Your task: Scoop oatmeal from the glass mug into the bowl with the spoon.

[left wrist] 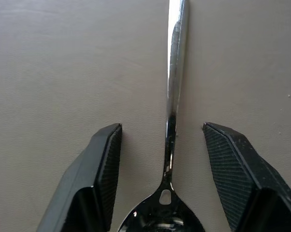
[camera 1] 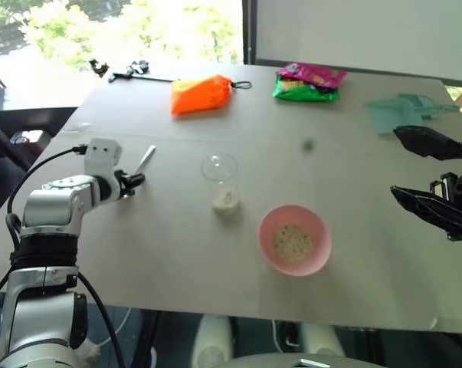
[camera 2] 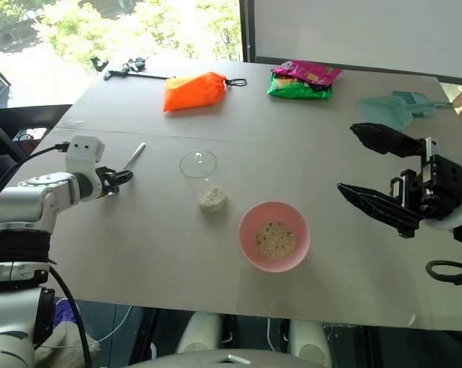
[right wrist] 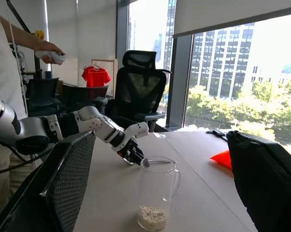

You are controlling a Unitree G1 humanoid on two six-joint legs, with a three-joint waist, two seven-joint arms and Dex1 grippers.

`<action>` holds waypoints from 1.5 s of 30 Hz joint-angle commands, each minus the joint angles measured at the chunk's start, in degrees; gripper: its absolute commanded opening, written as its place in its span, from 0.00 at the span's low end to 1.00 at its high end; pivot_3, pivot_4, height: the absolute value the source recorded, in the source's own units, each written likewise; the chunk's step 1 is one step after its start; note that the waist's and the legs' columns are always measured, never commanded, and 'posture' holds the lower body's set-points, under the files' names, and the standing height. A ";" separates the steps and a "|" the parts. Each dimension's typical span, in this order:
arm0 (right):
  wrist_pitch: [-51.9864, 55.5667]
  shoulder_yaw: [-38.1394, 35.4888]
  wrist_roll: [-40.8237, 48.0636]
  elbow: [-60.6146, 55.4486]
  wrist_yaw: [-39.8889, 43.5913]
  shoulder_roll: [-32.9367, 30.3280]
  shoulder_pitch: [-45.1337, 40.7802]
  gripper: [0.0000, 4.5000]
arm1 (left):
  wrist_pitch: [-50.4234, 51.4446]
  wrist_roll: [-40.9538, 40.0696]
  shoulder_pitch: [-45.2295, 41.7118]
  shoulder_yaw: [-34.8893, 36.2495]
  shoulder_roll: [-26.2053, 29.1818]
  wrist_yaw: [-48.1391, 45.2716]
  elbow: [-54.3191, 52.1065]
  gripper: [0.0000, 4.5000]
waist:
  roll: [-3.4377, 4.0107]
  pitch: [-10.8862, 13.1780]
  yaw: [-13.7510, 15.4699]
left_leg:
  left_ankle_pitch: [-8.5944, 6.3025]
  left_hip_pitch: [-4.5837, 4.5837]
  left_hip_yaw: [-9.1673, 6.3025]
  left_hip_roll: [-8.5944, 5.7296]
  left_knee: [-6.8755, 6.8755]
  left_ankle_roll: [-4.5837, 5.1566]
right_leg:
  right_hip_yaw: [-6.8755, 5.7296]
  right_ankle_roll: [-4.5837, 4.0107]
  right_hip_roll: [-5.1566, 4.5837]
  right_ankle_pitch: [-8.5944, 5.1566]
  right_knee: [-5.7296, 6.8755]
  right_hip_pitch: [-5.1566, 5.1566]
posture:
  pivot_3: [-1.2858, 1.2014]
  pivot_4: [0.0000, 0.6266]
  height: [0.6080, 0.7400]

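Silver spoon (left wrist: 174, 72) between left hand (left wrist: 162, 140) fingers.

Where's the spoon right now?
The spoon lies flat on the table's left side, left of the glass mug, between the left gripper's fingers.

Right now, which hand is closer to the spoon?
Left. The left hand has its fingers on either side of the spoon, not closed on it yet. The right hand hovers open across the table, beyond the bowl.
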 commanded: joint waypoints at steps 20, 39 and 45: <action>11.41 7.91 -1.48 -2.54 -33.34 1.70 -13.86 1.00 | -11.43 -1.32 1.19 9.85 -4.91 2.27 -32.97 0.02 | -0.27 0.19 -0.08 | 0.15 -0.08 -0.04 -0.01 0.11 -0.25 | 0.01 0.02 -0.03 0.01 0.03 -0.02 | 0.52 0.24 1.00; 27.03 21.08 18.53 20.61 -64.31 22.58 -48.93 1.00 | -35.43 3.26 -12.14 -6.91 -9.04 -15.57 -36.00 0.02 | -0.21 0.22 -0.11 | 0.14 -0.44 0.01 -0.03 0.04 -0.24 | 0.03 0.02 -0.04 0.02 -0.07 -0.29 | 0.52 0.24 1.00; 26.04 20.09 16.66 21.42 -63.98 24.60 -50.76 1.00 | -34.70 2.79 -11.60 -6.73 -9.07 -17.59 -36.85 0.02 | -0.20 0.22 -0.21 | 0.15 -0.46 -0.02 -0.02 0.05 -0.24 | 0.03 0.02 -0.02 0.02 -0.01 -0.33 | 0.52 0.24 1.00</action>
